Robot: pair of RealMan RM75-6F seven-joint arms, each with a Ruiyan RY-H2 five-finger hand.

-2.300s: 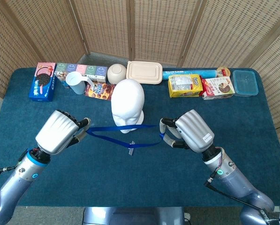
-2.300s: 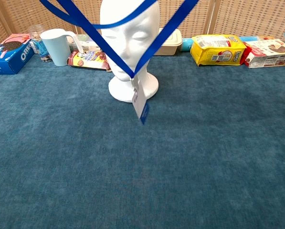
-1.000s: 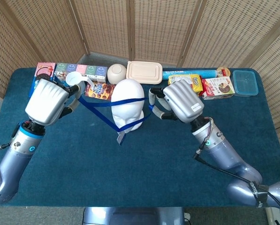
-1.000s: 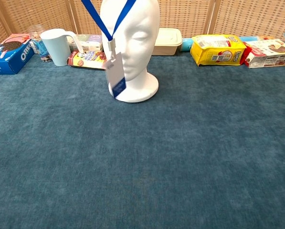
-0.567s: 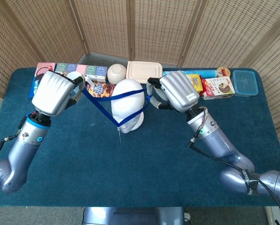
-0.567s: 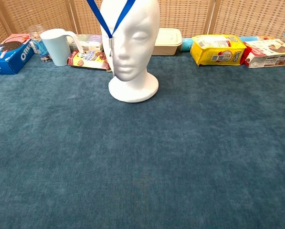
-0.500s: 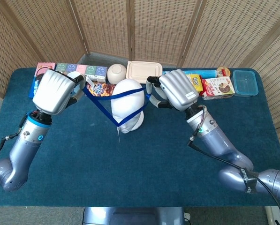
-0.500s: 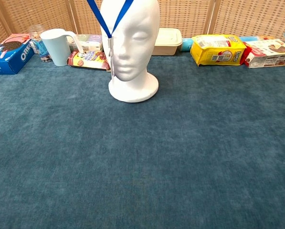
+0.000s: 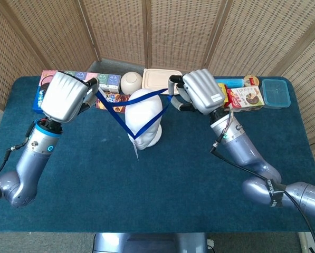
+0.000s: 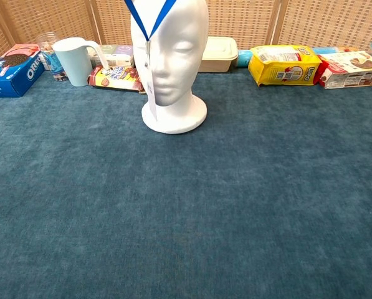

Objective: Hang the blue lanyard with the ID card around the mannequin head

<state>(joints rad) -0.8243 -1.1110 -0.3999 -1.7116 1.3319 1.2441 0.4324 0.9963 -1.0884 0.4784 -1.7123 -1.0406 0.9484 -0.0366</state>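
The white mannequin head point(image 9: 144, 117) stands upright on the blue table cloth, also seen in the chest view as the mannequin head point(image 10: 173, 56). The blue lanyard point(image 9: 123, 123) is stretched between my two hands above the head; one strand runs over its crown and the other forms a V in front of its face. The ID card point(image 10: 152, 93) hangs edge-on at the V's tip, against the face's left side. My left hand point(image 9: 66, 96) grips the lanyard's left end. My right hand point(image 9: 198, 90) grips its right end. Neither hand shows in the chest view.
Along the table's back edge stand an Oreo box point(image 9: 44, 95), a white jug point(image 10: 77, 60), small cartons, a bowl point(image 9: 131, 81), a lidded beige container point(image 9: 161, 80), yellow snack box point(image 10: 282, 64), red snack box point(image 10: 352, 67) and a blue tub point(image 9: 276, 93). Wicker screens stand behind.
Both hands have moved away from me and upward with the lanyard, carrying its loop from in front of the head to over its crown. The card swung in against the face.
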